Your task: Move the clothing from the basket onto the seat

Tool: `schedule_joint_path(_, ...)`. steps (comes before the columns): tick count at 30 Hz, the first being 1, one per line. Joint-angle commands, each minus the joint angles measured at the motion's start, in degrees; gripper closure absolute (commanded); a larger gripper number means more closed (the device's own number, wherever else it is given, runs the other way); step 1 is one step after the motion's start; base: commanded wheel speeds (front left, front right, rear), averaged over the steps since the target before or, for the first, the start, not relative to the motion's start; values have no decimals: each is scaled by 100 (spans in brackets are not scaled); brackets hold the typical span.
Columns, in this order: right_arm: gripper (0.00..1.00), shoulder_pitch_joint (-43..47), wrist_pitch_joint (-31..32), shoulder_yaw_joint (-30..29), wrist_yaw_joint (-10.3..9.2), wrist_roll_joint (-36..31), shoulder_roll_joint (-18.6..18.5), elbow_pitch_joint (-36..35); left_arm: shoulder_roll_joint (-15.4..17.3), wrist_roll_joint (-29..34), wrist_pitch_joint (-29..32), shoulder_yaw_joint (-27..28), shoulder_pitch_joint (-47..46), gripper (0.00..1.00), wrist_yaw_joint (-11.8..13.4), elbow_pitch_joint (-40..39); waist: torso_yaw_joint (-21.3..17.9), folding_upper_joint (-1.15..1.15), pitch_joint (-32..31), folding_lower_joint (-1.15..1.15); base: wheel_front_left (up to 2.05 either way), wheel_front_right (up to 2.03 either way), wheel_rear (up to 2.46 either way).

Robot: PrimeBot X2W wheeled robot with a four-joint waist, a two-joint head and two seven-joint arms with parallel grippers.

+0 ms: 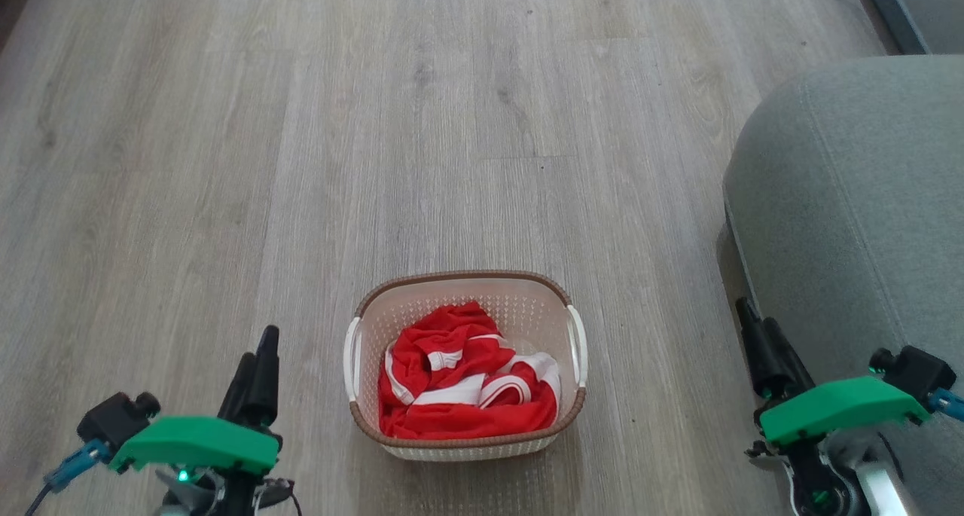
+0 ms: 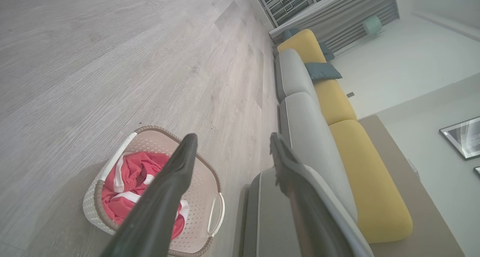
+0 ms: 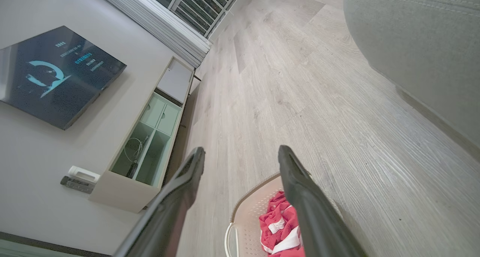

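**Basket on open floor, both my grippers spread**

Head view. The basket (image 1: pixel 520 305) stands on the wood floor (image 1: pixel 301 162), between my two grippers and apart from both. Bare boards run wide ahead of it and out to my left. On my right the seat (image 1: pixel 858 199) rises with its rounded corner, and a strip of floor separates it from the basket. My right gripper (image 3: pixel 242 150) hangs just beside the seat's near edge; I cannot tell whether it touches. My left gripper (image 2: pixel 232 139) hovers over the floor. Both have their fingers spread wide apart. The clothing (image 1: pixel 459 384) lies bunched inside the basket, red with white bands, crowding the near side and sitting lower than the walls
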Motion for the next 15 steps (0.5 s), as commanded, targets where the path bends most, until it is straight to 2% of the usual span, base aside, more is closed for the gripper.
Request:
schedule_joint_path(1,0,-315,-107,88,0,-204,-128,-168,45,212,-66,29,-271,0,21,-227,1,0,1,0,0,0,0)
schedule_joint_path(15,0,-393,-343,251,-1,-1177,-184,-123,51,1260,-301,-58,-278,0,86,-302,-11,0,18,0,0,0,0)
